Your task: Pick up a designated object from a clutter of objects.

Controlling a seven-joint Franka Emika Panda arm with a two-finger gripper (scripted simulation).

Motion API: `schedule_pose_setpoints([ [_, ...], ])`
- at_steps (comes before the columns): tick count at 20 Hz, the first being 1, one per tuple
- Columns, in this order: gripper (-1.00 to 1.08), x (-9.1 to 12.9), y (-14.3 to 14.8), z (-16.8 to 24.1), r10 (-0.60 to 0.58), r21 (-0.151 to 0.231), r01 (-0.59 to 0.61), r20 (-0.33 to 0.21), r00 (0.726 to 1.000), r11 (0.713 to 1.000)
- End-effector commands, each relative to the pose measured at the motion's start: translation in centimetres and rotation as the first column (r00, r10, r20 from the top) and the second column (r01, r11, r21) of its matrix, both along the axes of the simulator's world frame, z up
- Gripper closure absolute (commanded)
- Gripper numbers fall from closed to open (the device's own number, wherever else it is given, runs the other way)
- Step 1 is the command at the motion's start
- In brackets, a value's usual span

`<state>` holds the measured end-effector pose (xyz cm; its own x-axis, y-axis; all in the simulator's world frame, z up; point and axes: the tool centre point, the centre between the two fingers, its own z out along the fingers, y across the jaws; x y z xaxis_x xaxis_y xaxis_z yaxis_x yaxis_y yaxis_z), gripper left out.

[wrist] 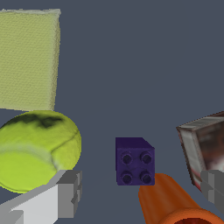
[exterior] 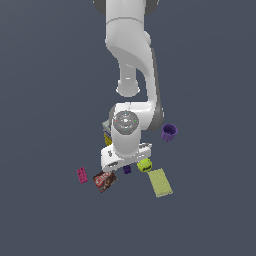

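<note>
Sitting studs-up on the dark floor, the tiny purple block (wrist: 134, 161) shows four round studs on its top face and looks nearly square, so no long axis stands out; in the wrist view its sides run roughly square to the line between the two fingers. In the exterior view the same block (exterior: 127, 169) peeks out just below the white hand of the arm, between the tennis ball (exterior: 145, 165) on that view's right and the brown packet (exterior: 105, 181) on its left.

The gripper (wrist: 140, 192) hangs above it with its grey fingers (wrist: 70, 192) spread wide, gripping nothing, the block lying between them and apart from both.

Room is tight on several sides. The orange cup (wrist: 175, 203) stands upright with its wall just beside one bottom corner of the block; whether they touch I cannot tell. The ball (wrist: 37, 151) sits near one finger, the packet (wrist: 203, 148) close by the other. The yellow-green sponge (wrist: 28, 59) lies flat beyond the ball, well apart from the block, and bare floor stretches away on the block's far side.

Further out, the purple cup (exterior: 169, 132) stands off to the exterior view's right, the pink block (exterior: 82, 175) to its left, and a yellow-white carton (exterior: 106, 134) is mostly hidden behind the arm.
</note>
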<state>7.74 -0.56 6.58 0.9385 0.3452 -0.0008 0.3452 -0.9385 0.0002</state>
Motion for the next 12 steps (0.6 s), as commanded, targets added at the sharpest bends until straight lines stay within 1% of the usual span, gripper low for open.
schedule_pose_setpoints([
  [1,-0.92,-0.1,0.0,-0.9,0.000,0.000,0.000,-0.001,1.000,1.000],
  [7,-0.92,-0.1,0.0,-3.7,0.002,0.000,-0.002,0.000,1.000,1.000],
  [12,-0.92,0.0,0.0,-4.4,0.002,0.000,-0.002,0.000,1.000,1.000],
])
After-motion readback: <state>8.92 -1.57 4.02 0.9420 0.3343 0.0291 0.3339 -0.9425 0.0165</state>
